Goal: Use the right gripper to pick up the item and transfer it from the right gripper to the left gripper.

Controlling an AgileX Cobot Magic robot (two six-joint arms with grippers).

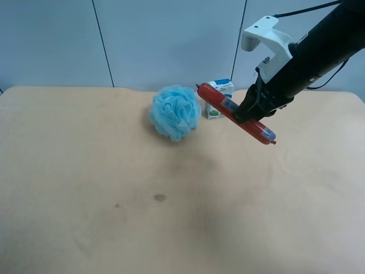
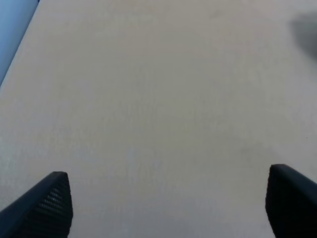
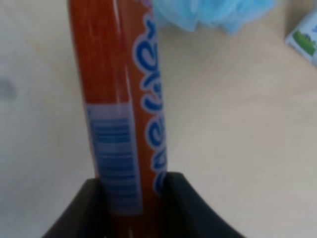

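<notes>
Item [image 1: 212,98] clamped mid-length by right gripper [image 1: 246,113], held above table [image 1: 85,200]; sponge [image 1: 174,111] ahead of gripper. Left gripper [image 2: 168,203] spread wide over table.

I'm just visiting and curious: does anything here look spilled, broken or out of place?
Nothing looks spilled or broken. The sausage stick hangs tilted above the table, clamped in the right end effector. Only small dark stains mark the surface.

Sponge [image 1: 175,112] sat on the table [image 1: 114,217] toward its 12 o'clock edge, carton [image 1: 222,88] just beside it at 3 o'clock, sausage [image 1: 217,101] above the table ran from 10 to 4 o'clock across the carton's front, clamped mid-length in the right gripper [image 1: 244,114].
</notes>
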